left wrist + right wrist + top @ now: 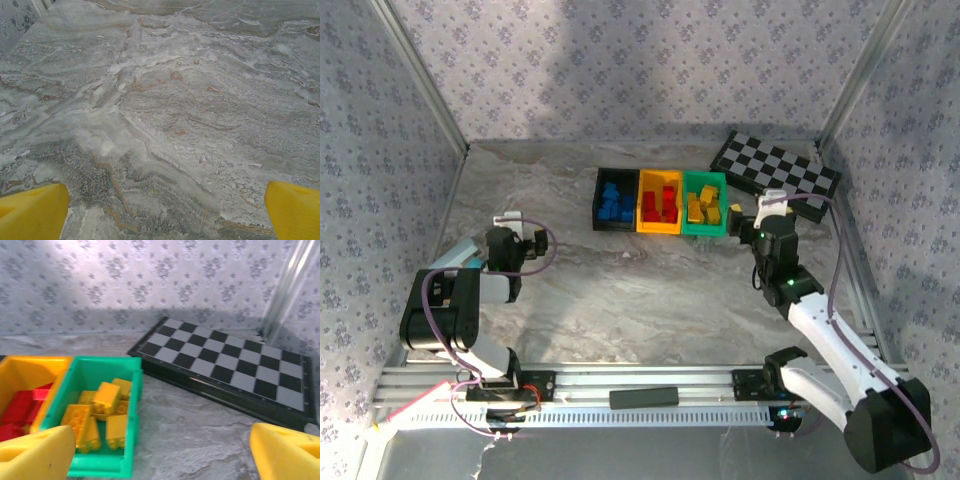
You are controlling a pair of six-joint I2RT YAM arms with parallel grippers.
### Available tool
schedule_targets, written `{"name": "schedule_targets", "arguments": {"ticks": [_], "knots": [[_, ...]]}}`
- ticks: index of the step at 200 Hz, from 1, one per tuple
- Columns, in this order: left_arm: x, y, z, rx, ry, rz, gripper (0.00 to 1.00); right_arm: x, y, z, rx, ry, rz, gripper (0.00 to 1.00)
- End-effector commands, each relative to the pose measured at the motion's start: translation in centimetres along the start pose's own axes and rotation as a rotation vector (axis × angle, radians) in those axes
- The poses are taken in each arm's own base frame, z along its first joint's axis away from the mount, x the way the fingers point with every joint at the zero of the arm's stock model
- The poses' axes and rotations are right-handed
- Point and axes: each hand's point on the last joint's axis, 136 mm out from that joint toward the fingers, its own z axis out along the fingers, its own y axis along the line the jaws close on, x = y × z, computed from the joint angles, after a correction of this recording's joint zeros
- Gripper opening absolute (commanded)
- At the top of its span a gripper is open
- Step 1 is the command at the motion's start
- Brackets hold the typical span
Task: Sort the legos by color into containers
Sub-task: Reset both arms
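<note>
Legos (662, 203) sorted by color in containers (660, 230), right gripper (160, 447) wide and empty, left gripper (165, 205) wide over table (165, 100)

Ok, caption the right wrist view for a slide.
Open right gripper beside green bin of yellow bricks; red bricks in yellow bin, checkerboard behind.

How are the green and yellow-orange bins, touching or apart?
Touching: the right wrist view shows the green bin and the yellow-orange bin wall to wall.
</note>
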Motion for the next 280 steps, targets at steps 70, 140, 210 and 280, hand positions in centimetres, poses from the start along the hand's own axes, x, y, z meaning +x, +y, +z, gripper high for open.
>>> {"name": "schedule_targets", "arguments": {"ticks": [70,140,210,280], "knots": [[-1.8,-0.2,0.2,0.018,-0.053,0.008,1.0,5.6,-3.3,7.3,0.014,-0.025,-0.055,0.95],[-1.7,-0.2,0.2,0.02,-0.051,0.008,1.0,7.9,-2.5,10.3,-0.09,-0.054,-0.052,0.94],[-1.8,-0.3,0.2,0.021,-0.052,0.008,1.0,9.2,-1.5,12.1,-0.18,0.016,-0.053,1.0],[-1.7,-0.4,0.2,0.027,-0.05,0.007,1.0,5.7,-1.0,3.6,-0.236,-0.047,-0.2,1.0]]}}
